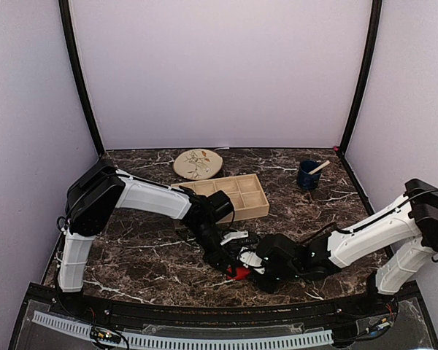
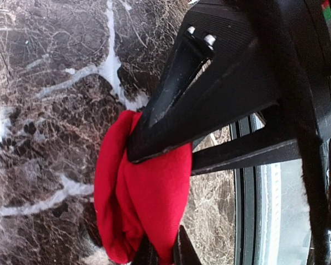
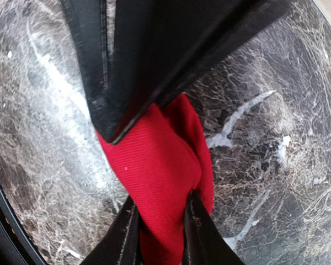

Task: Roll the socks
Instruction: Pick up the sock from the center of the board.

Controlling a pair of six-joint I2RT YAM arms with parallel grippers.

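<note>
A bright red sock bundle [image 1: 240, 273] lies bunched on the dark marble table near its front edge, between both grippers. I cannot tell whether it is one sock or two. In the left wrist view the folded red fabric [image 2: 133, 187] is pinched by my left gripper [image 2: 164, 245], while the right gripper's black fingers [image 2: 171, 105] press on it from above. In the right wrist view my right gripper [image 3: 161, 215] is shut on the red fabric [image 3: 154, 160]. In the top view the left gripper [image 1: 231, 267] and the right gripper [image 1: 251, 272] meet at the bundle.
A wooden tray with compartments [image 1: 261, 206] sits behind the grippers. A round patterned plate [image 1: 198, 163] lies at the back. A blue cup [image 1: 307, 176] with a wooden stick stands back right. The table's front rail [image 2: 248, 193] runs close to the bundle.
</note>
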